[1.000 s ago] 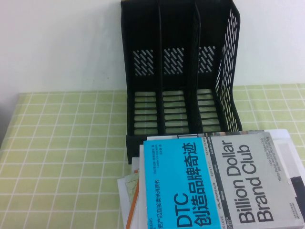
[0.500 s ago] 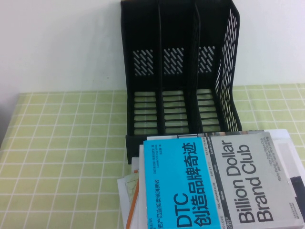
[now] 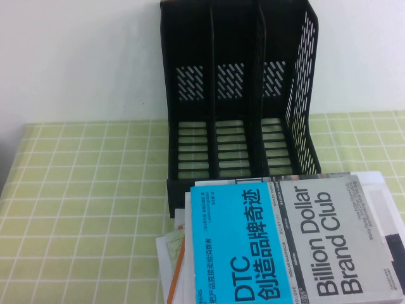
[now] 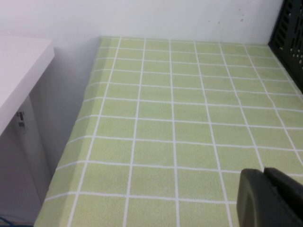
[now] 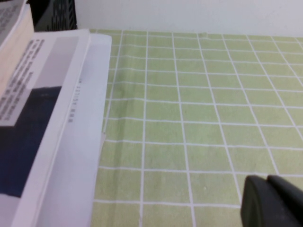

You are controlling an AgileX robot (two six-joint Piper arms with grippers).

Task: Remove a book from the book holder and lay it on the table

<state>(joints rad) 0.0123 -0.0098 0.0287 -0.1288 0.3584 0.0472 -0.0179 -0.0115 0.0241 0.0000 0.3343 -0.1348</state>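
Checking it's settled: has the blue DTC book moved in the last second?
No. The book keeps its top edge at the book holder base.

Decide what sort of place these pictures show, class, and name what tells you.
Probably a staged tabletop workspace for robot practice: a green gridded table against a plain white wall, an empty black book holder, and the book lying on a stack in front.

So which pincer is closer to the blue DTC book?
Right. The right pincer, shut, hangs over the green cloth just beside the pile under the book. The left pincer is farther off, over bare table on the holder's other side.
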